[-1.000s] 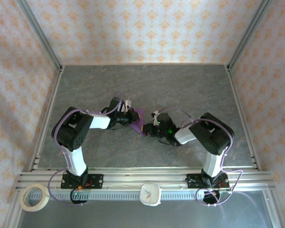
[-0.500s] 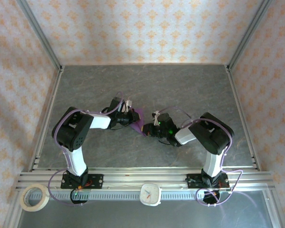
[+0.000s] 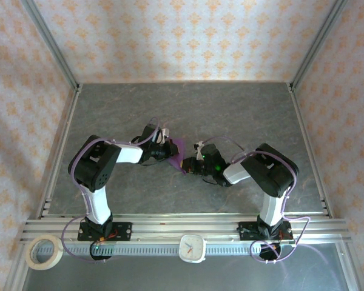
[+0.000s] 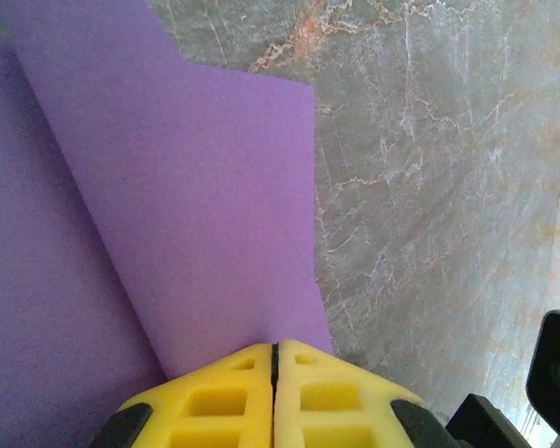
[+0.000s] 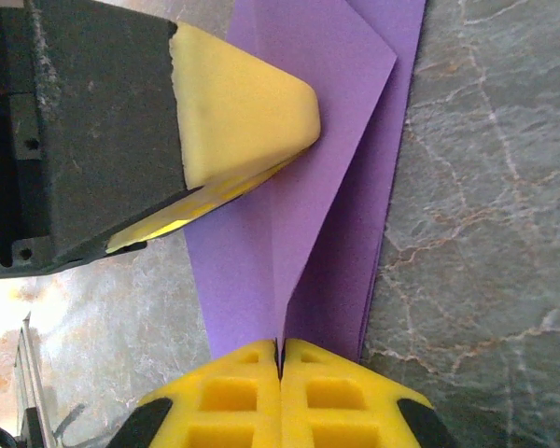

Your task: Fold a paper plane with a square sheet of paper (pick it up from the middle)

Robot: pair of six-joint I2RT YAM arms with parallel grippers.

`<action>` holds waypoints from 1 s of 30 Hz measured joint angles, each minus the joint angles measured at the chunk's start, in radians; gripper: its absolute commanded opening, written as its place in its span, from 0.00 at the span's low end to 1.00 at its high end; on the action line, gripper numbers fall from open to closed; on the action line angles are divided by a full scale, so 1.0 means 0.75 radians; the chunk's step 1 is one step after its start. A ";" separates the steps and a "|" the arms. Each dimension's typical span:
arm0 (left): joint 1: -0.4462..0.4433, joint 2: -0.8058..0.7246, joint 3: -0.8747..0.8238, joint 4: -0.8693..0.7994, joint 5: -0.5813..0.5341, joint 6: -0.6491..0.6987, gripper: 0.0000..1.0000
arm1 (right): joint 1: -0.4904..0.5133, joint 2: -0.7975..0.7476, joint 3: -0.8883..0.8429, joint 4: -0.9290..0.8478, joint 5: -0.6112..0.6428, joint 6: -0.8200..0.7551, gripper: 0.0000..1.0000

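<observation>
The square sheet of paper point(image 3: 179, 147) is purple and partly folded into layers, held just above the table's middle between both grippers. My left gripper point(image 4: 275, 347) is shut, its yellow pads pinching the edge of a folded flap of the paper point(image 4: 196, 205). My right gripper point(image 5: 280, 343) is shut on a lengthwise crease of the paper point(image 5: 308, 168), which runs away from its pads. In the right wrist view the left gripper's yellow pad point(image 5: 238, 107) lies against the paper's upper left side. From above, the left gripper point(image 3: 168, 150) and right gripper point(image 3: 186, 163) meet at the paper.
Grey marbled table point(image 3: 188, 109) inside a frame with patterned walls. An aluminium rail point(image 3: 182, 227) runs along the near edge. A roll of tape point(image 3: 44, 252) lies at the near left and a small white clock point(image 3: 192, 247) sits at the near middle.
The left gripper has edged slightly down. The right arm and the paper look almost unchanged, and both grippers stay shut.
</observation>
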 measured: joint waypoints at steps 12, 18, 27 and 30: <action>-0.003 0.025 0.057 -0.099 -0.020 0.080 0.08 | -0.001 -0.001 0.010 -0.021 -0.006 0.001 0.03; -0.003 0.030 0.064 -0.103 -0.022 0.088 0.08 | -0.001 -0.035 0.018 -0.072 -0.016 0.023 0.21; -0.003 0.032 0.064 -0.098 -0.023 0.097 0.08 | 0.003 -0.086 0.016 -0.205 -0.062 0.033 0.09; -0.003 0.032 0.063 -0.096 -0.023 0.097 0.08 | 0.003 -0.086 0.009 -0.218 -0.061 0.051 0.04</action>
